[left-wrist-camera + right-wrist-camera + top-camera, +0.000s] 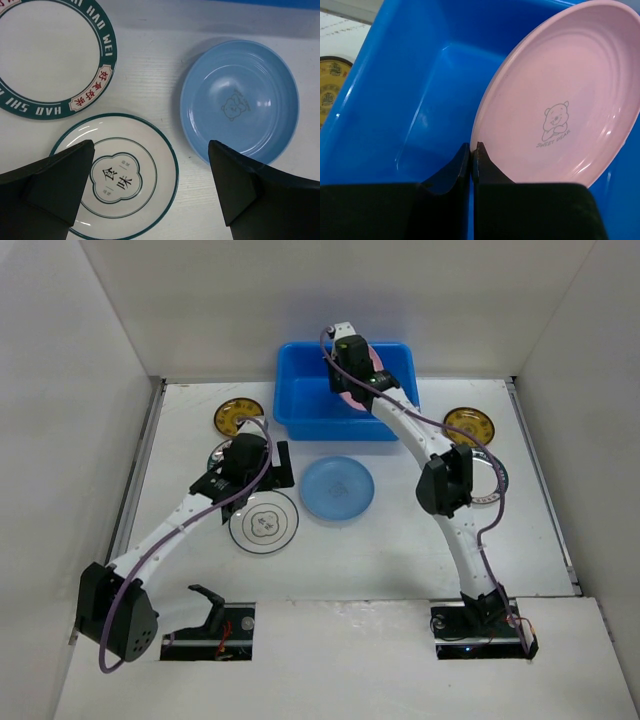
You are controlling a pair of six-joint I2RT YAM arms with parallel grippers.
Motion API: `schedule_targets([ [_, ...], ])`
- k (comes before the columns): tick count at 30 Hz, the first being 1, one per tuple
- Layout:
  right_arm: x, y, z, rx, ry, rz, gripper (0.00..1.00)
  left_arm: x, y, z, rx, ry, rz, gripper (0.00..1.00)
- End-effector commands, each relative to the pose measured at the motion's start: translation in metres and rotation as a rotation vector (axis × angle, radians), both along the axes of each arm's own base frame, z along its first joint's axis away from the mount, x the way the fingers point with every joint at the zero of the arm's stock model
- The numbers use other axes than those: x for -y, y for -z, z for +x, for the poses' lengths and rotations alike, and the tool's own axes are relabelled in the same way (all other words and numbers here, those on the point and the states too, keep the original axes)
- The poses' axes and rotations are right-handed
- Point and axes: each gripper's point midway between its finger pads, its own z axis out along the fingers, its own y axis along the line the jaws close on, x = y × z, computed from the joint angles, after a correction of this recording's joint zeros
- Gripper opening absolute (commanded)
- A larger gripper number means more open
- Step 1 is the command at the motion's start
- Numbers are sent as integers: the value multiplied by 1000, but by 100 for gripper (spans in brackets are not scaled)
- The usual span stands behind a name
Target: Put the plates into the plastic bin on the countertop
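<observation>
My right gripper [350,380] is shut on the rim of the pink plate [372,365] and holds it tilted on edge over the blue plastic bin [300,410]. In the right wrist view the fingers [473,146] pinch the plate's lower left rim [560,100] inside the bin [420,90]. My left gripper [283,465] is open and empty above the countertop. In its wrist view [151,145] it hangs between the white thin-ringed plate [120,175] and the light blue plate [240,100]. A dark-banded plate [50,60] lies to the upper left.
The light blue plate [337,488] and the thin-ringed plate [264,521] lie in front of the bin. Yellow plates sit at the far left [238,416] and far right [466,425]. A second dark-banded plate [495,480] lies under the right arm. White walls enclose the countertop [400,550].
</observation>
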Motion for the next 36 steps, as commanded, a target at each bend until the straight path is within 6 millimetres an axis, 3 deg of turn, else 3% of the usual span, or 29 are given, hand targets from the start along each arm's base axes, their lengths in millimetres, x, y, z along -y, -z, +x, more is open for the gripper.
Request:
schedule_targets([
  [1,-24,-78,21,251,-47,133,0,0,-7,-3,37,-25,-57,100],
  [9,-36,-9,30,148,-63,108,5,-6,6,-14,17,-28,-83,100],
  [16,-38,23,29,88,-63,101,15,-9,6,-16,30,-33,-114,100],
  [21,-37,33,27,62,-63,96,40,-9,7,-18,24,-31,-113,100],
  [24,-38,11,25,95,-68,115,66,-8,5,-17,24,-28,-118,100],
  [27,-36,-28,21,154,-70,143,80,-6,4,-15,27,-23,-125,100],
  [32,-21,-112,-10,277,-71,196,88,9,4,-2,11,18,-160,98],
  [34,-12,-137,-35,303,-80,210,88,20,6,6,3,47,-178,96],
  [36,-1,-146,-61,309,-89,202,89,32,9,14,-4,73,-194,94],
])
